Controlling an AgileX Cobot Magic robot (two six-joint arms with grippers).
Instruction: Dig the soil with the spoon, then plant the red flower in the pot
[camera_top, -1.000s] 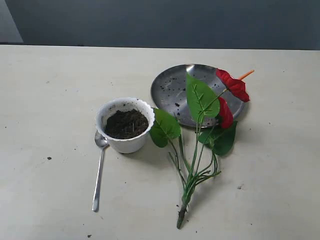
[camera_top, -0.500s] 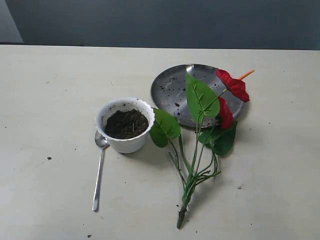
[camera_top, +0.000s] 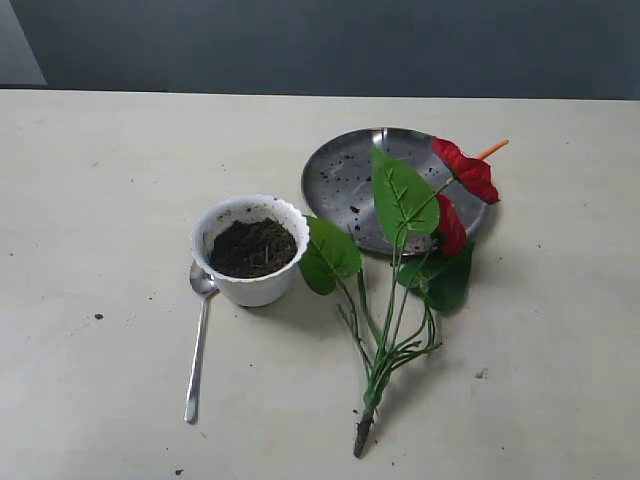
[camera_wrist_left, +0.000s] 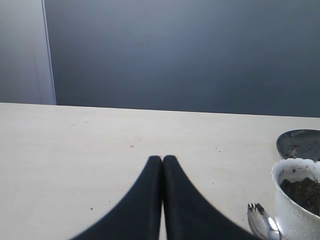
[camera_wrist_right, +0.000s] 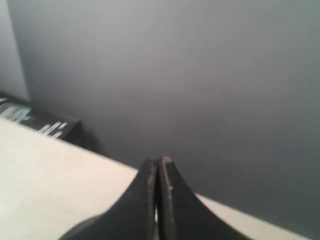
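Note:
The white scalloped pot (camera_top: 250, 285) stands on the table, filled with dark soil (camera_top: 252, 247). The silver spoon (camera_top: 197, 352) lies just left of it, bowl tucked against the pot's base, handle pointing toward the front edge. The red flower (camera_top: 462, 170) lies to the pot's right, its blooms and one leaf resting over the plate, stems (camera_top: 385, 350) running toward the front. Neither arm shows in the exterior view. My left gripper (camera_wrist_left: 162, 159) is shut and empty, with the pot (camera_wrist_left: 295, 210), soil (camera_wrist_left: 303, 192) and spoon bowl (camera_wrist_left: 262, 225) off to its side. My right gripper (camera_wrist_right: 157, 161) is shut, facing the grey wall.
A round steel plate (camera_top: 345, 185) speckled with dirt sits behind the flower; its rim also shows in the left wrist view (camera_wrist_left: 300, 144). Stray soil specks (camera_top: 98, 317) dot the pale table. A dark wall runs along the table's far edge.

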